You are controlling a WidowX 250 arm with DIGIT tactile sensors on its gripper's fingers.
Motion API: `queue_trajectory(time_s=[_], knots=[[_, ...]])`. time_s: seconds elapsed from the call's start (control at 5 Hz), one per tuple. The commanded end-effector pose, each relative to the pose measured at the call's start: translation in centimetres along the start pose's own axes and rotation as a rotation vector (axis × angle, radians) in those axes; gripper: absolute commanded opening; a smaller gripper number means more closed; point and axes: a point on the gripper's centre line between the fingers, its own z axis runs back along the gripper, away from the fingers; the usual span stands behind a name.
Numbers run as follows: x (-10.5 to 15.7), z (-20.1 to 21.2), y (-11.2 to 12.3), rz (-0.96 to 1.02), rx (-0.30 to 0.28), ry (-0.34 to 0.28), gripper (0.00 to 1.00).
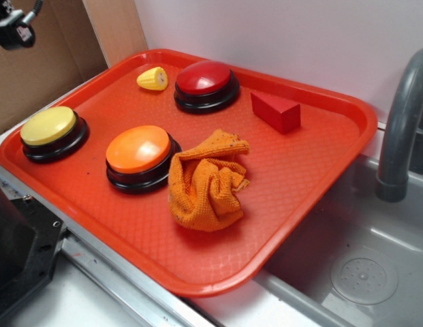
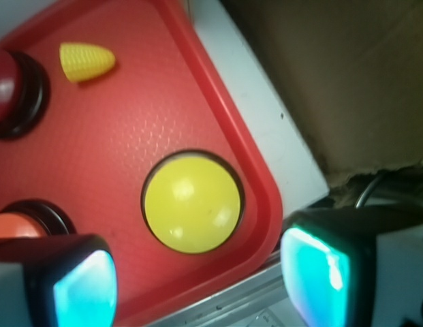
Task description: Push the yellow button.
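Note:
The yellow button point(image 1: 48, 127) has a pale yellow dome on a black base and sits at the left corner of the red tray point(image 1: 300, 191). In the wrist view the yellow button point(image 2: 192, 203) lies below and slightly ahead of my gripper point(image 2: 201, 286). The teal fingertips point(image 2: 85, 291) stand wide apart with nothing between them, well above the tray edge. In the exterior view only a black piece of the arm point(image 1: 17, 30) shows, in the top left corner, high above the button.
On the tray are an orange button point(image 1: 138, 150), a red button point(image 1: 204, 78), a small yellow corn toy point(image 1: 152, 78), a red block point(image 1: 276, 111) and a crumpled orange cloth point(image 1: 208, 180). A grey faucet point(image 1: 402, 122) and sink point(image 1: 361, 272) are to the right; cardboard point(image 1: 41, 75) is behind on the left.

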Motion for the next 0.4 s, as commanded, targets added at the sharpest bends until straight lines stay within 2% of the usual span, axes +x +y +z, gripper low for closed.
queue_trajectory(time_s=[0.0, 0.2], knots=[[-0.12, 2.13, 0.95, -0.017, 0.023, -0.068, 1.0], [-0.35, 2.01, 0.96, -0.05, -0.003, -0.098, 1.0]])
